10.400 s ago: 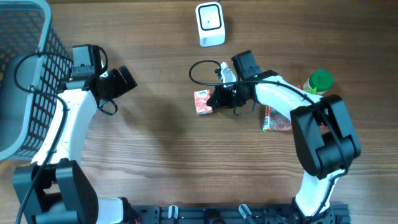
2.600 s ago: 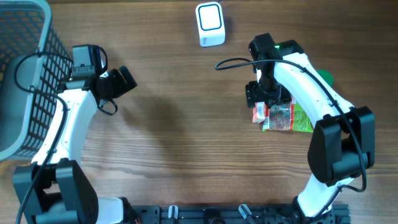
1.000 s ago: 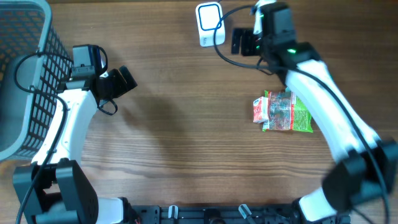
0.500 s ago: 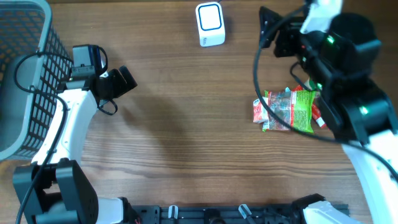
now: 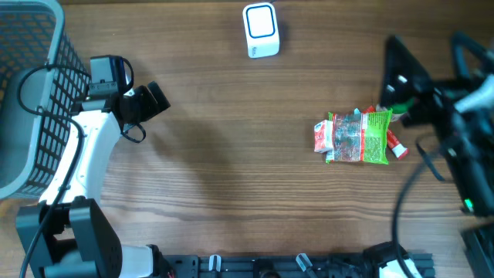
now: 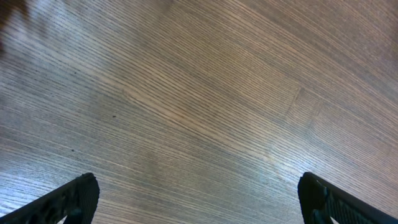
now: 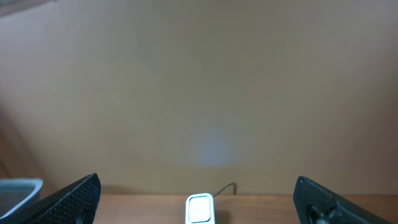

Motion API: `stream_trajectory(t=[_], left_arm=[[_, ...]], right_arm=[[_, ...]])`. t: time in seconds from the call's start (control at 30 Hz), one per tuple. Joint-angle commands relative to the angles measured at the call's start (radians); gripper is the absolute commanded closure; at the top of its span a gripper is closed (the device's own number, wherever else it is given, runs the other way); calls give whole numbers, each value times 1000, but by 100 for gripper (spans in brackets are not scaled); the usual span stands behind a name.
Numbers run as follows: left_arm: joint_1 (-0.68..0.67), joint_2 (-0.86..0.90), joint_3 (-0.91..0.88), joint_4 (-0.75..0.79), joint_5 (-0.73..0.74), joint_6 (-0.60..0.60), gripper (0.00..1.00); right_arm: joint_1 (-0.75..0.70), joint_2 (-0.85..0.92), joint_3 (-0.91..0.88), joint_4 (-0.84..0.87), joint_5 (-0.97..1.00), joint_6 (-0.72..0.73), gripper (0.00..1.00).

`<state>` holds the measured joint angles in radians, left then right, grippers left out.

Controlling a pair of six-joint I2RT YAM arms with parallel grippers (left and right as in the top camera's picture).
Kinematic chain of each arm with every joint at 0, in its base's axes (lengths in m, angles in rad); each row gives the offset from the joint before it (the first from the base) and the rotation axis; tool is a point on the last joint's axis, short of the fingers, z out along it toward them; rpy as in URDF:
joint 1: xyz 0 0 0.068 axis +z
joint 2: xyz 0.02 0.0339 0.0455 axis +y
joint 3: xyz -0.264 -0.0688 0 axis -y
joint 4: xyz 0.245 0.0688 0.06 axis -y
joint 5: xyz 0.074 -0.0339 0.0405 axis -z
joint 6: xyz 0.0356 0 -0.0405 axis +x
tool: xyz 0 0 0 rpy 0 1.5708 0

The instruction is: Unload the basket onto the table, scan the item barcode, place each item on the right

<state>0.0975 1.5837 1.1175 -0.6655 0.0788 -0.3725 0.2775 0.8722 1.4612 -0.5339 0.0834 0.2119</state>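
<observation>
A small pile of items (image 5: 355,137) lies on the table right of centre: a green packet with a small red packet (image 5: 319,137) at its left end. No barcode is legible. The white scanner (image 5: 260,29) stands at the back edge and also shows low in the right wrist view as the scanner (image 7: 200,208). My right gripper (image 7: 196,186) is open and empty, lifted high and facing the wall. The right arm (image 5: 455,131) looms blurred near the overhead camera. My left gripper (image 6: 198,186) is open over bare wood, and shows as the left gripper (image 5: 153,100) at the left.
A grey wire basket (image 5: 31,93) stands at the far left, beside the left arm. A cable (image 7: 227,188) runs from the scanner toward the wall. Something red (image 5: 397,147) pokes out from under the pile's right end.
My right arm has risen from the middle of the table and swung right, toward the overhead camera. The small red packet has moved from the middle of the table to the pile. The left arm has not moved.
</observation>
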Motion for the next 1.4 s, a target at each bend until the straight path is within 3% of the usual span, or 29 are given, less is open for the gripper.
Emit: stream_trajectory(t=[0.0, 0.3, 0.4, 0.57, 1.07, 1.37], left_arm=[[4, 2, 3, 0, -2, 5, 0], [4, 2, 3, 0, -2, 5, 0], [4, 2, 3, 0, -2, 5, 0], [4, 2, 3, 0, -2, 5, 0], [4, 2, 3, 0, -2, 5, 0], [4, 2, 3, 0, -2, 5, 0]], right_arm=[[-56, -107, -101, -4, 11, 1, 0], [-176, -483, -536, 209, -56, 1, 0], [-196, -659, -761, 430, -55, 28, 0], [-200, -782, -963, 675, -55, 31, 0], [-200, -869, -1378, 1079, -55, 50, 0], [-200, -869, -1457, 1031, -55, 23, 0]])
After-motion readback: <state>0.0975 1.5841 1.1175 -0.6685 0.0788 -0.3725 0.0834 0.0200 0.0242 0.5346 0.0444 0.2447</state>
